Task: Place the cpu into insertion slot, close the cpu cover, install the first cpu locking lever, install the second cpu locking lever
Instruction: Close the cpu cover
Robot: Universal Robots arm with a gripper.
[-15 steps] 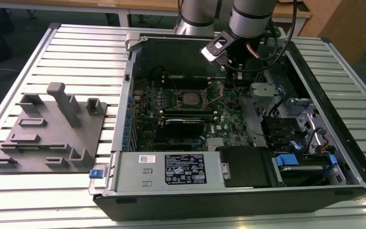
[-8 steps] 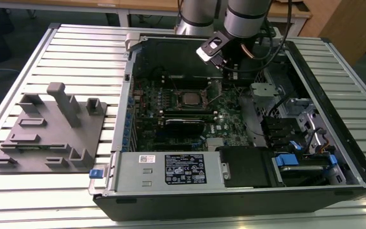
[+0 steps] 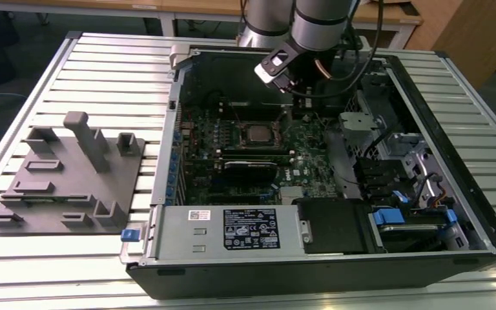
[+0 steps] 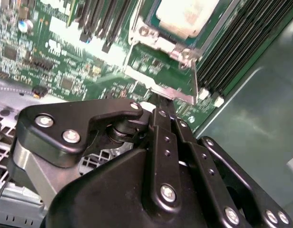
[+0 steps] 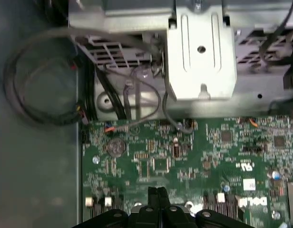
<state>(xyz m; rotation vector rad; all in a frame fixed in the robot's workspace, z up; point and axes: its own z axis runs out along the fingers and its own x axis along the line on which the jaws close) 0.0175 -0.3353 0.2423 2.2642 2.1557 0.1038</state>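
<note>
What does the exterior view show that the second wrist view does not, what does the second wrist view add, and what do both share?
Exterior view, not second wrist: the grey fixture plate on the slatted table at the exterior view's left, and the white-labelled power supply box. Second wrist view, not exterior: the bolts on the gripper's black links, jaws closed together. Both: the green motherboard, the cpu with its silver top seated in the socket, and the long black memory slots.
</note>
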